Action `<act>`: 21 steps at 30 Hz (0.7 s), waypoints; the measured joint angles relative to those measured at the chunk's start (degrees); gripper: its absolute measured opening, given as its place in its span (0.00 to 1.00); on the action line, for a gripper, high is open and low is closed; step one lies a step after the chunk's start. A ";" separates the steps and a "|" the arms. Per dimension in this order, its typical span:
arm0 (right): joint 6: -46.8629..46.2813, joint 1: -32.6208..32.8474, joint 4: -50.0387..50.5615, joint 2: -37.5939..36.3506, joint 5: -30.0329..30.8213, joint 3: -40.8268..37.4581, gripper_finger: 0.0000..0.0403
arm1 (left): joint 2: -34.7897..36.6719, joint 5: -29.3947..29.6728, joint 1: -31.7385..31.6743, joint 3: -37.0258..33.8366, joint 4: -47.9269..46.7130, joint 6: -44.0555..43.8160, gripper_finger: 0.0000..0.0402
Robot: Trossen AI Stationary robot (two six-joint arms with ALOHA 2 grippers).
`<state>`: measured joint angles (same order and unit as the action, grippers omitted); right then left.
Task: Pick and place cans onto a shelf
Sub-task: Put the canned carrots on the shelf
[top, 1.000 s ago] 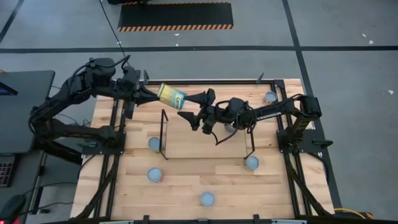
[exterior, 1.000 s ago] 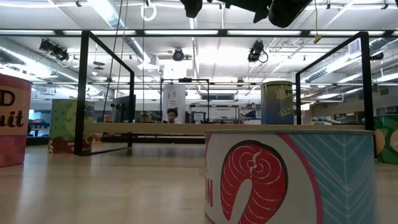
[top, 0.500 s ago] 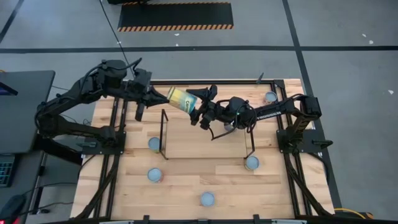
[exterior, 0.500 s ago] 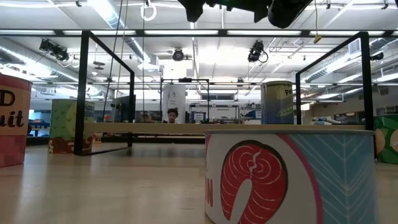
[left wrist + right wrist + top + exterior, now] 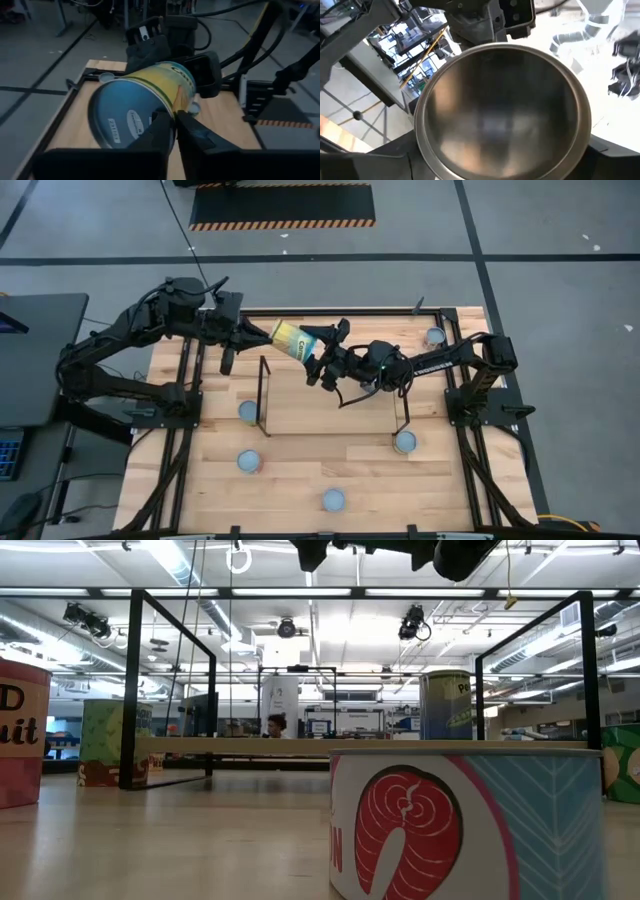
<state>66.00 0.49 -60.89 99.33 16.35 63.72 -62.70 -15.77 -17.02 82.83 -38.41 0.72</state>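
Note:
A yellow-teal can (image 5: 289,338) hangs on its side above the back of the table, between my two grippers. My left gripper (image 5: 262,333) is shut on the rim of its base (image 5: 120,120), its fingers (image 5: 162,132) nearly together. My right gripper (image 5: 318,348) grips the opposite end. In the right wrist view the can's silvery end (image 5: 502,110) fills the picture, with a dark finger (image 5: 365,167) against each side. The shelf (image 5: 330,408), a light-wood board with black wire end frames, lies below. One can (image 5: 446,705) stands on it.
Loose cans stand on the table around the shelf: one at the back right (image 5: 434,336), two to the left (image 5: 247,411) (image 5: 250,461), one in front (image 5: 333,500), one at the right frame (image 5: 404,442). A salmon-labelled can (image 5: 465,820) is close to the low camera.
The left arm carried the can to the right. The right gripper stayed nearly in place and its fingers closed in on the can's free end.

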 joint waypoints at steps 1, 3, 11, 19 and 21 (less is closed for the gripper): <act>-0.66 0.20 0.12 0.00 0.67 0.00 0.76 | 0.00 0.24 0.00 0.00 -0.02 0.51 0.12; -1.98 0.71 0.67 0.00 2.18 0.00 0.75 | 0.00 0.38 0.00 0.00 -0.08 1.39 0.20; -9.99 3.62 17.59 -4.25 9.31 0.02 0.74 | 3.16 5.81 -0.04 0.00 0.15 3.66 0.58; -30.66 5.83 70.97 -11.71 8.39 12.15 0.73 | 7.08 5.57 3.05 0.07 -6.07 4.78 0.71; -35.45 5.86 83.60 -11.03 4.27 16.68 0.73 | 6.76 5.59 4.46 0.02 -7.30 4.66 0.71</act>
<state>30.56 6.35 22.71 88.30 20.62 80.40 -55.94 -10.18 -12.55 82.85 -45.71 5.38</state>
